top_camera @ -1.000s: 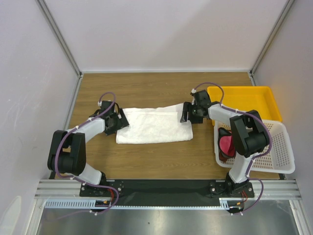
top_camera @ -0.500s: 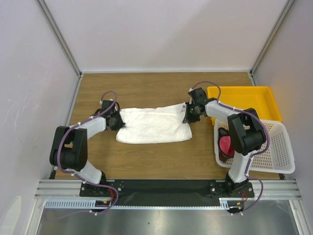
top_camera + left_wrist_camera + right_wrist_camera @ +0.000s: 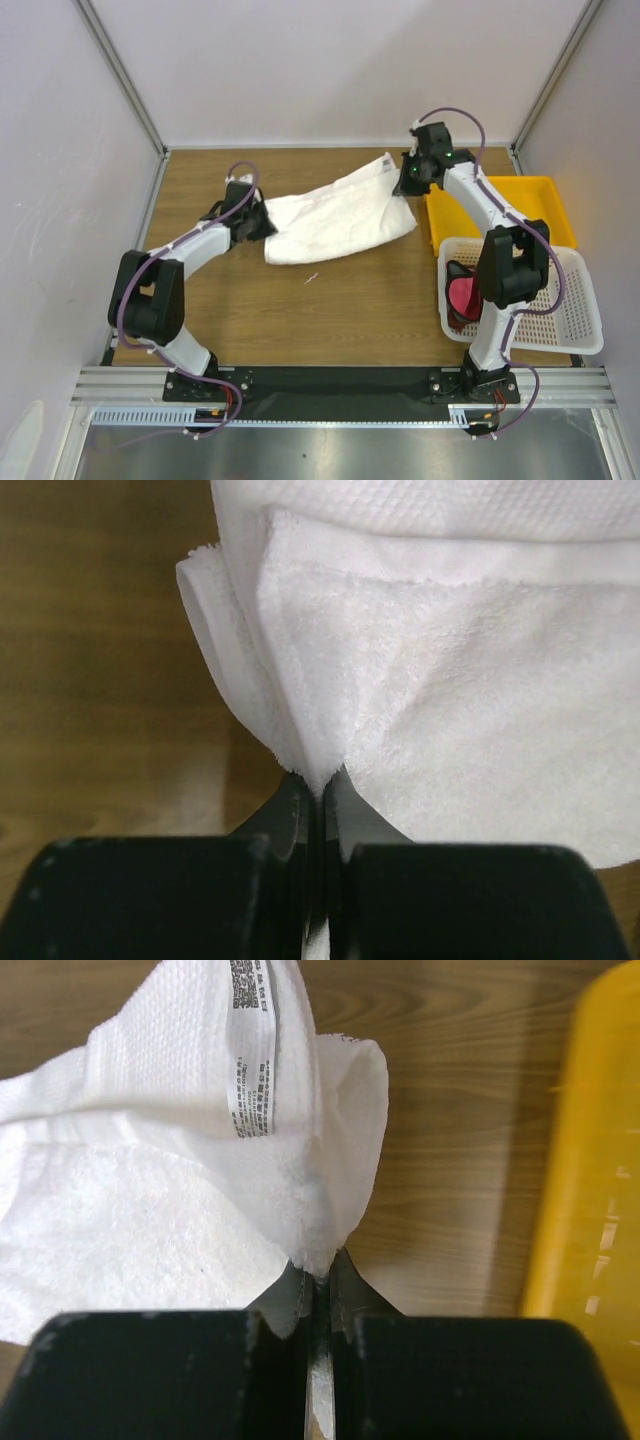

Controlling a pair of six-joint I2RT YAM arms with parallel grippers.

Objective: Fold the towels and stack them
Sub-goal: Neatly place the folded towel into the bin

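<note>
**Setting:** robotics test cell of a laboratory type.

**Evidence recorded:**
- Plain white panel walls [image 3: 330, 70] closed in three sides of a wood-grain table [image 3: 350, 310]. They were joined at the corners by bare aluminium posts [image 3: 118, 70].
- A left arm [image 3: 195, 248] and a right arm [image 3: 480, 197], both white and black, stood bolted to a slotted aluminium rail [image 3: 565, 383] along the near edge.
- Purple cables [image 3: 244, 167] looped along their links.
- A brushed metal sheet [image 3: 330, 450] lay in front of the rail.
- Props were few and looked staged: one white towel [image 3: 340, 215], a yellow tray [image 3: 520, 205] and a white perforated basket [image 3: 575, 300].
</note>
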